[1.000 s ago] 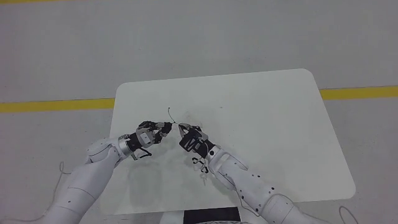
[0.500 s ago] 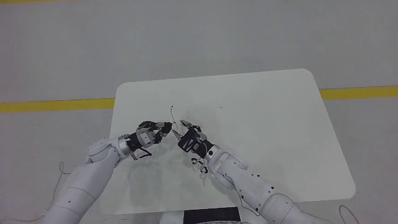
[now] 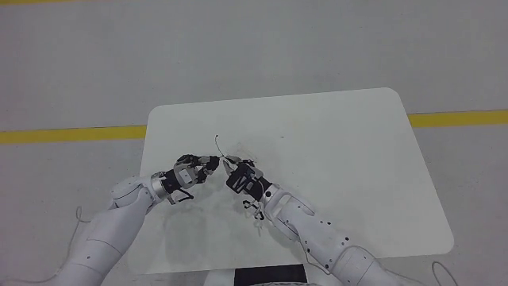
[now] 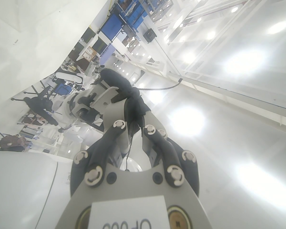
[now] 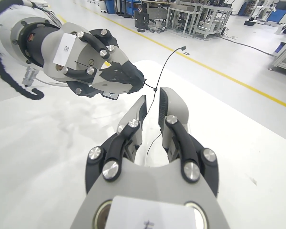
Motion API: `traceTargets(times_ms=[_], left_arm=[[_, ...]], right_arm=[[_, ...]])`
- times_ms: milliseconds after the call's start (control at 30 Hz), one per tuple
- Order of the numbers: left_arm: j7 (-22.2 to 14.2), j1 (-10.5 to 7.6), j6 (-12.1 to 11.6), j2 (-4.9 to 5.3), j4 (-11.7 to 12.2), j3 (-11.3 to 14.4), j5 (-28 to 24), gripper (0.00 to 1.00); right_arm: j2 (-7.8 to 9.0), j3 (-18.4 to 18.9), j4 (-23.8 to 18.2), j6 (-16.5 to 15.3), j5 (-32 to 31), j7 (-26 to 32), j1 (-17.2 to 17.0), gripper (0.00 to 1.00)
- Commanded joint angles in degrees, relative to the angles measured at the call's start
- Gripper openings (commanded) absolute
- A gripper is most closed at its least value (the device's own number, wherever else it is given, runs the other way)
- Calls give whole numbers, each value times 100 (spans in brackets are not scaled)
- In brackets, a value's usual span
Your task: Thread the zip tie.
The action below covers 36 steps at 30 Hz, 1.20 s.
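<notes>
Left pincer (image 5: 138, 82): I see it pinched shut on the zip tie (image 5: 165, 65), above the surface (image 5: 229, 132).
Right pincer (image 5: 152, 106): narrow gap, strap running through it, unclamped I judge.
Handling: light, thin, springy (slippery too); I'd grip near the tip, across its 2 flat faces.

White table (image 3: 349, 147), yellow floor lines (image 3: 71, 134)

Black zip tie (image 5: 161, 72), white table (image 3: 341, 151)
</notes>
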Motion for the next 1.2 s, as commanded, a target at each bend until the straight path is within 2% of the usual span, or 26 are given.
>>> traceTargets(times_ms=[0,333,1167], left_arm=[[0,0,0,0,0,0,0,0],[0,0,0,0,0,0,0,0],[0,0,0,0,0,0,0,0]], right_arm=[[-2,1,2,3,-13,17,-7,0],[29,38,29,158,-28,189,-43,0],[349,38,-109,669,-28,661,-46,0]])
